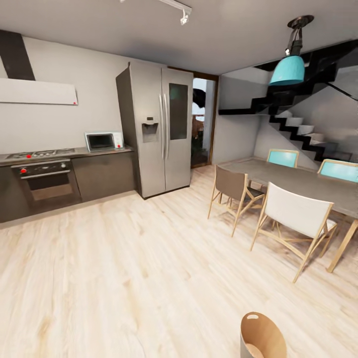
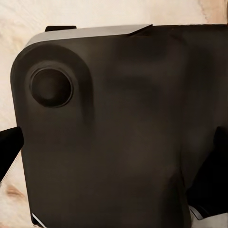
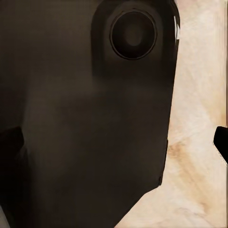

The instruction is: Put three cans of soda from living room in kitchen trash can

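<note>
Standing on pale planks, tapered trash can (image 1: 262, 336) (glossy brown inside), possibly empty.

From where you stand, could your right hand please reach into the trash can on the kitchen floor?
Probably yes: the trash can stands open-topped on bare pale floor just ahead to the right, with nothing around it, though the hand's own position cannot be judged.

1. Pale blond plank floor (image 1: 124, 258) is seen throughout.
2. Steel fridge (image 1: 159, 129), microwave (image 1: 103, 140) and built-in oven (image 1: 45, 181) are set along the grey wall.
3. Dining table (image 1: 303, 181) with chairs (image 1: 293, 219) is placed right, under a teal pendant lamp (image 1: 288, 69); black stairs (image 1: 298, 124) are seen behind.
</note>
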### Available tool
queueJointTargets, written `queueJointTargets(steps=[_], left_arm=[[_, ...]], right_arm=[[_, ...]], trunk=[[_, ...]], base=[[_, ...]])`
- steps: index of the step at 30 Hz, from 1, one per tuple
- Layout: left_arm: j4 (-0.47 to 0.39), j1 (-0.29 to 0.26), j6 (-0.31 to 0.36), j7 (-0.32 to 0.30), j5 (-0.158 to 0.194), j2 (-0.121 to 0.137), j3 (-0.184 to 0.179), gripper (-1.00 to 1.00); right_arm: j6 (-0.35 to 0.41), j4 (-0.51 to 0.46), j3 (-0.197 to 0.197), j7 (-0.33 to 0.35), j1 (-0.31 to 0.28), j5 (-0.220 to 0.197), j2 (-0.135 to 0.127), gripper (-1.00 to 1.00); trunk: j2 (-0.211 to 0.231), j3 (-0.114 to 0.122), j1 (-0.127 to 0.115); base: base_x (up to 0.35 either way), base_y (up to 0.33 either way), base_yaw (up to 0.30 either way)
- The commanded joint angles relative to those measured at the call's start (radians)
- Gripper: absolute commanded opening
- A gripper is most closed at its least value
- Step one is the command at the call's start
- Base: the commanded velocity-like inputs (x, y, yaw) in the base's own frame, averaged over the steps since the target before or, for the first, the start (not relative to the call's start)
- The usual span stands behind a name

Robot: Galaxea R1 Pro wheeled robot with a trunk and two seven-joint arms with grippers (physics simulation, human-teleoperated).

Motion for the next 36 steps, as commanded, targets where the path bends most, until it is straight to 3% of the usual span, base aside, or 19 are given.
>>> queueJointTargets(steps=[1,20,36], left_arm=[[0.000,0.000,0.000,0.000,0.000,0.000,0.000,1.00],[-0.001,0.000,0.000,0.000,0.000,-0.002,0.000,1.00],[-0.003,0.000,-0.002,0.000,0.000,-0.003,0.000,1.00]], right_arm=[[0.000,0.000,0.000,0.000,0.000,0.000,0.000,1.00],[0.000,0.000,0.001,0.000,0.000,0.001,0.000,1.00],[0.000,0.000,0.001,0.000,0.000,0.001,0.000,1.00]], trunk=[[0.000,0.000,0.000],[0.000,0.000,0.000],[0.000,0.000,0.000]], base=[[0.321,-0.062,-0.039],[0.324,-0.105,-0.006],[0.291,-0.205,0.000]])
